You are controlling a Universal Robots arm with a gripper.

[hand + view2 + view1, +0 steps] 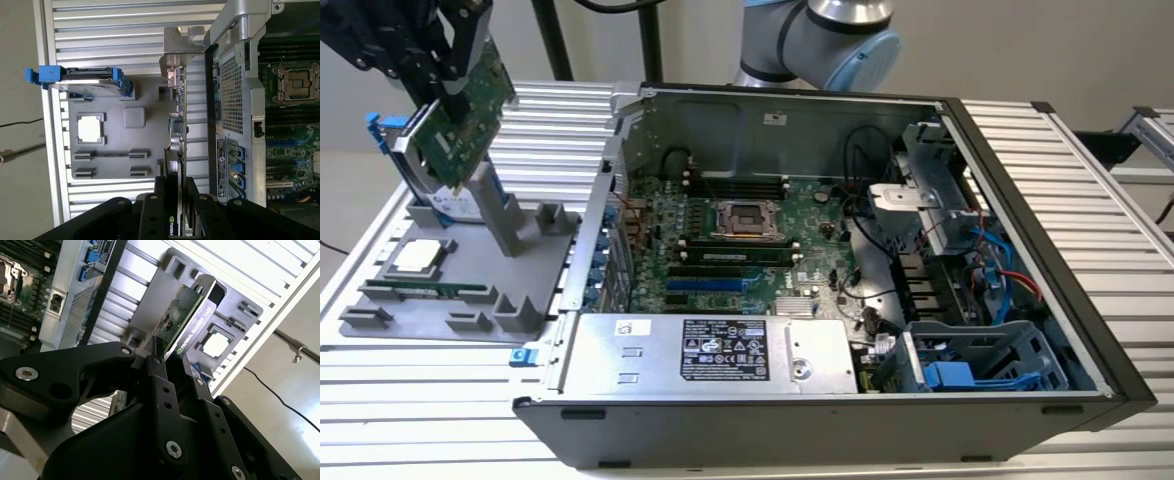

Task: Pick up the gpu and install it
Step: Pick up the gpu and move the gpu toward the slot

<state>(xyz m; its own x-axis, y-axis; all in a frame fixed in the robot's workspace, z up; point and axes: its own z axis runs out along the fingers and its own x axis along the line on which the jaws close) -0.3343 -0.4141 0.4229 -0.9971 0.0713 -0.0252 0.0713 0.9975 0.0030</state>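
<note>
The gripper [447,88] is clamped on the gpu [470,118], its black fingers [159,371] pressed against both faces of the card near one edge. The card hangs tilted in the air, green board facing the exterior view. It is outside the open computer case [1067,250], off to the exterior view's left of it. It hangs over the grey holding tray [440,318]. In the first wrist view the card shows edge-on [178,125], with its silver end bracket [176,42] at the far end from the fingers, just beside the case's rear wall.

On the tray beneath, a square processor [416,257] lies flat and a narrow memory stick [434,290] sits in its slot. A silver hard drive with blue rails [82,82] stands at the tray's far end, close to the card's lower corner.

The case lies on its side with the motherboard [734,235] exposed and the power supply [707,350] along the near edge. Everything rests on a ribbed aluminium table [427,410]. The arm's grey and blue joint [834,40] rises behind the case.
</note>
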